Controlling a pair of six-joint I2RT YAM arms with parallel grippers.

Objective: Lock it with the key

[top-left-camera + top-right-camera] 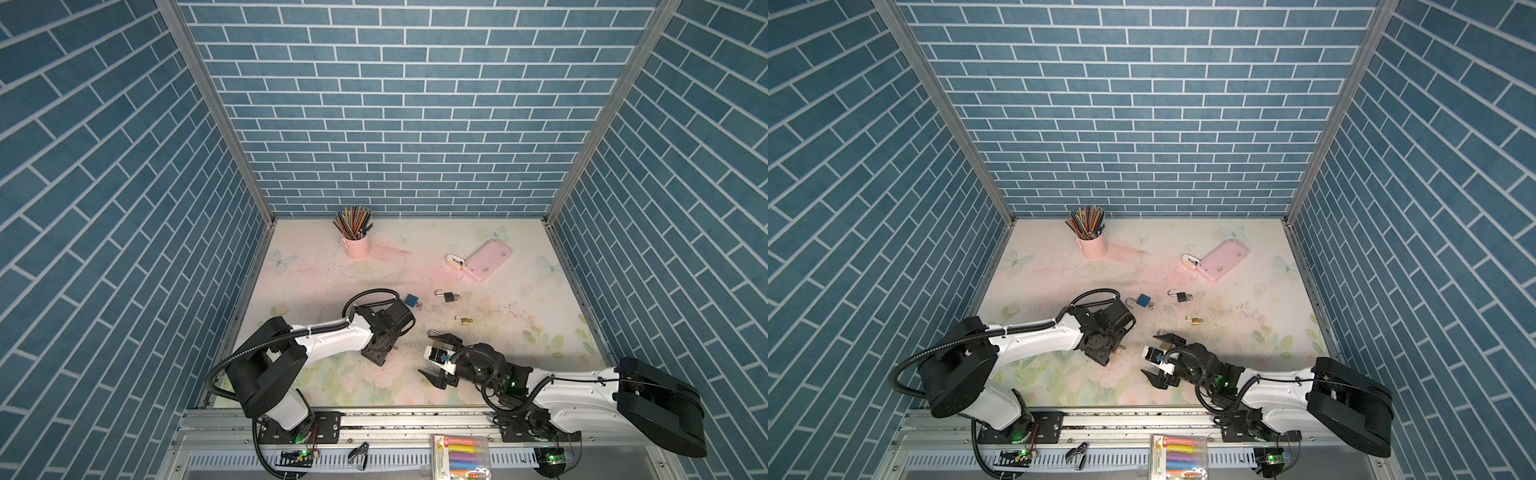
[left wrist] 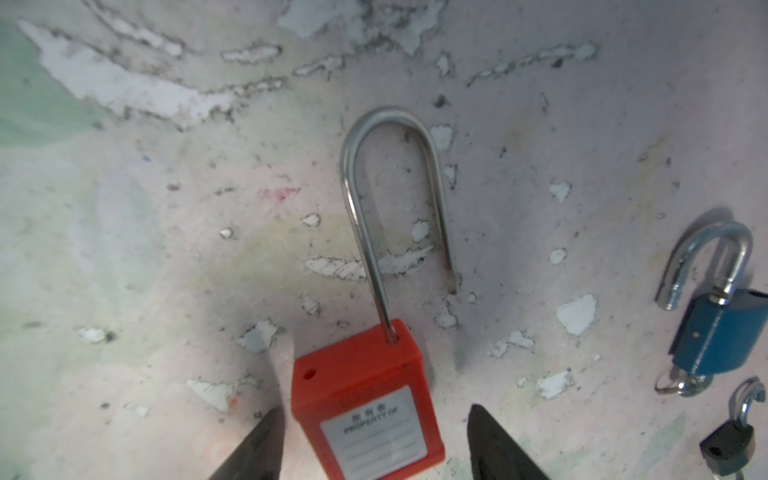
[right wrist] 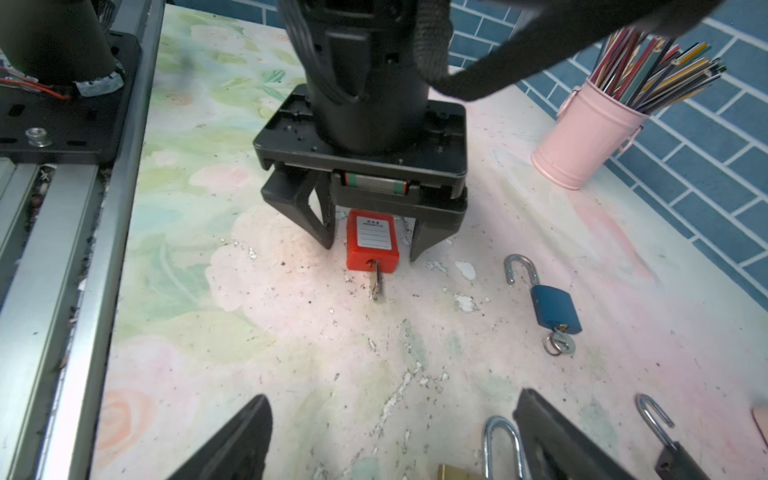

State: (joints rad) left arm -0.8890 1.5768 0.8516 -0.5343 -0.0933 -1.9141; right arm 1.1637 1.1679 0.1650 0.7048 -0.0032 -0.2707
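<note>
A red padlock with a white label lies flat on the mat. Its long steel shackle is open: one leg sits in the body and the free end rests on the mat. A key sticks out of the body's bottom end. My left gripper straddles the red body, open, with a gap on each side. The left wrist hides the lock in both top views. My right gripper hovers open and empty, facing the key end from a short way off.
A blue padlock with key lies open beside the red one. A black padlock and a small brass padlock lie farther out. Another brass padlock's shackle is by my right finger. A pink pencil cup and pink case stand at the back.
</note>
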